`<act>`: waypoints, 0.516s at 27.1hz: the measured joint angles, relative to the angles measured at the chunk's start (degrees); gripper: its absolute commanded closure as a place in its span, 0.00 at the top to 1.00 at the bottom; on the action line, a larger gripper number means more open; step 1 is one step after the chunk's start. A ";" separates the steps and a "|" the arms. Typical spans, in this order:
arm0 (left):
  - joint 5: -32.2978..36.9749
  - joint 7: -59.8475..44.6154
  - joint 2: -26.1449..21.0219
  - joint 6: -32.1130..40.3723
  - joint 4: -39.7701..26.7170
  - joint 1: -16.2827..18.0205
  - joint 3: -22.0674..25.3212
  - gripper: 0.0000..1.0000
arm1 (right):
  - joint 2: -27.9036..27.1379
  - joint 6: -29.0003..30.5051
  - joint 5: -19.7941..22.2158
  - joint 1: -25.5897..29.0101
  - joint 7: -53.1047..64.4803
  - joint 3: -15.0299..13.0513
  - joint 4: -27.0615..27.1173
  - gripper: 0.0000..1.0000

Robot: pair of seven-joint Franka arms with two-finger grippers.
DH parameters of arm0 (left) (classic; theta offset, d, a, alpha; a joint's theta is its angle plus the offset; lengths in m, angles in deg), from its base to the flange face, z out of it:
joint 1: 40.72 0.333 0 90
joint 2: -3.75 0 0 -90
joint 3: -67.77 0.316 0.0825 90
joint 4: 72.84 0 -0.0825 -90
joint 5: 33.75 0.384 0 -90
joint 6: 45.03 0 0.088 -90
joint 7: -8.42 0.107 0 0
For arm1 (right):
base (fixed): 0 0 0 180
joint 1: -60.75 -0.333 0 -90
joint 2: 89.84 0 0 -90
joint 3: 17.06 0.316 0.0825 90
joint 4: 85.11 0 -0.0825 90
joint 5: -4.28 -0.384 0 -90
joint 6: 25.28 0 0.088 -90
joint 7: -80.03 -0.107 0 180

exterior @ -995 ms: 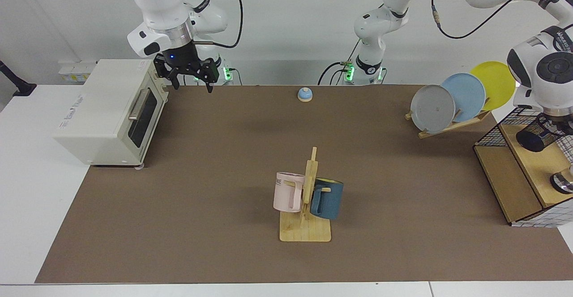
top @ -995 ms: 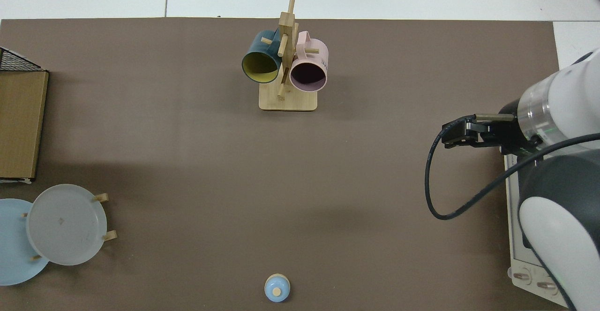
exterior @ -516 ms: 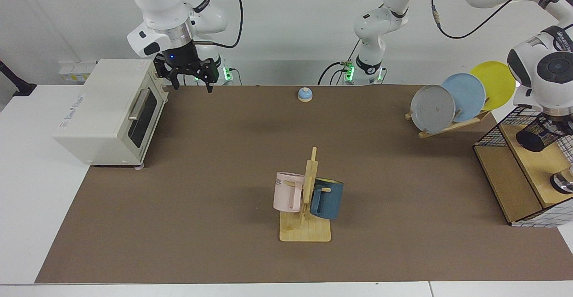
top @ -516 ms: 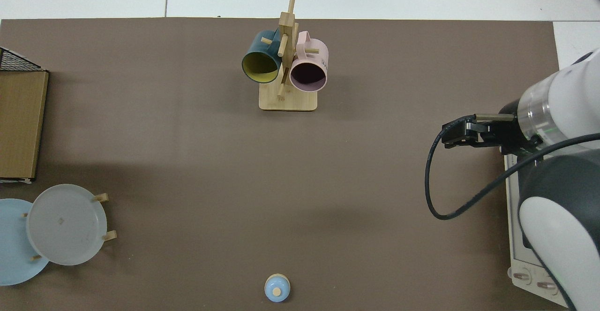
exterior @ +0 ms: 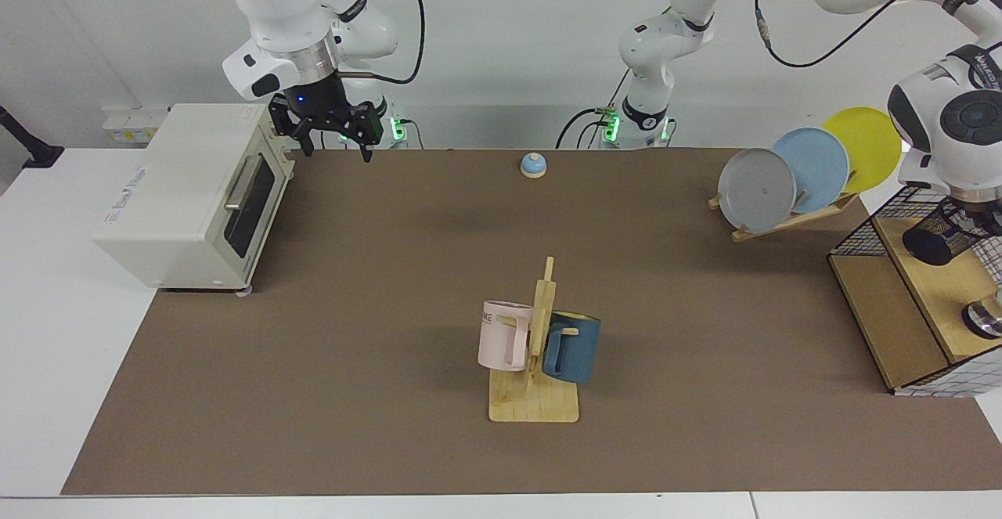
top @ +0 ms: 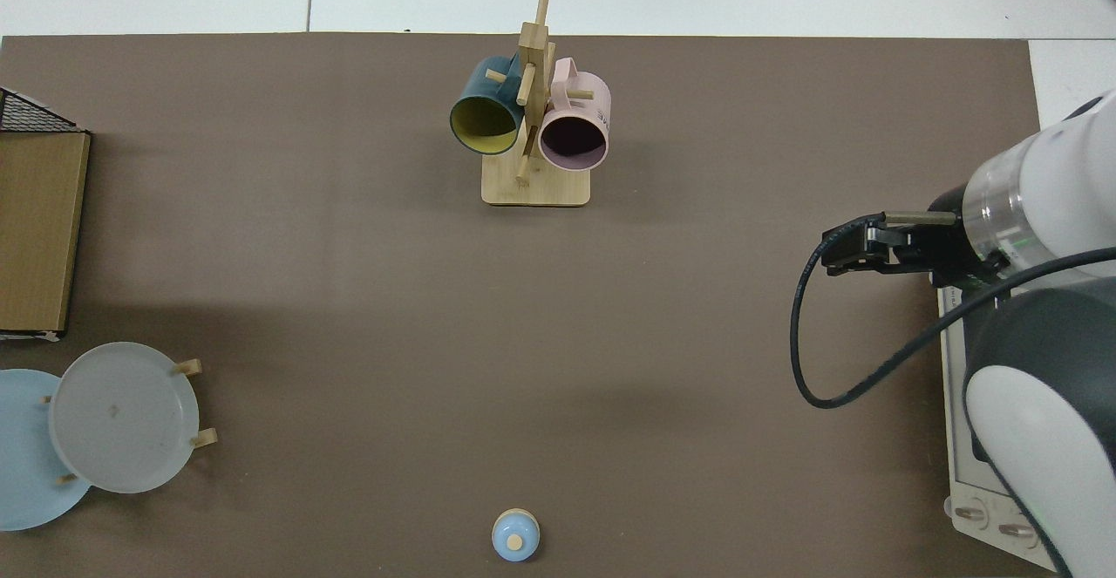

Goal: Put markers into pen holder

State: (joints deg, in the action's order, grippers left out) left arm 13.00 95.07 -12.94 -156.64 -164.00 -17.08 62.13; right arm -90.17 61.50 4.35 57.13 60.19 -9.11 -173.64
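gripping the tilted pen holder (exterior: 942,238), left gripper (exterior: 973,220) hovers; right gripper (exterior: 338,141) waits, fingers apart.

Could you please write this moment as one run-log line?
left gripper: on tilted pen holder above wire basket | right gripper: open, waiting beside toaster oven | marker: not visible

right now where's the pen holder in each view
Facing view: the pen holder is at the far right edge, tilted, off the wooden shelf beside the wire basket, at the left gripper.
Top view: not in frame; only the basket's corner shows at the left edge.
Shared landmark: the grey plate on the plate rack, next to the shelf in both views.
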 measured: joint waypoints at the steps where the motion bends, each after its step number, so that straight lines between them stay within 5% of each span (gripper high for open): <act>1: -0.19 0.00 0.00 0.00 0.00 0.00 0.00 0.38 | 0.00 0.00 0.00 0.00 0.00 0.00 0.00 1.00; 14: -1.09 0.07 0.12 0.48 0.12 0.00 0.13 0.38 | 0.00 0.00 0.00 0.00 0.00 0.00 0.00 1.00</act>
State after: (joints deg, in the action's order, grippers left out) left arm 11.90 95.14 -12.81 -156.16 -163.87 -17.08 62.26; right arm -90.17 61.50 4.35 57.13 60.19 -9.11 -173.64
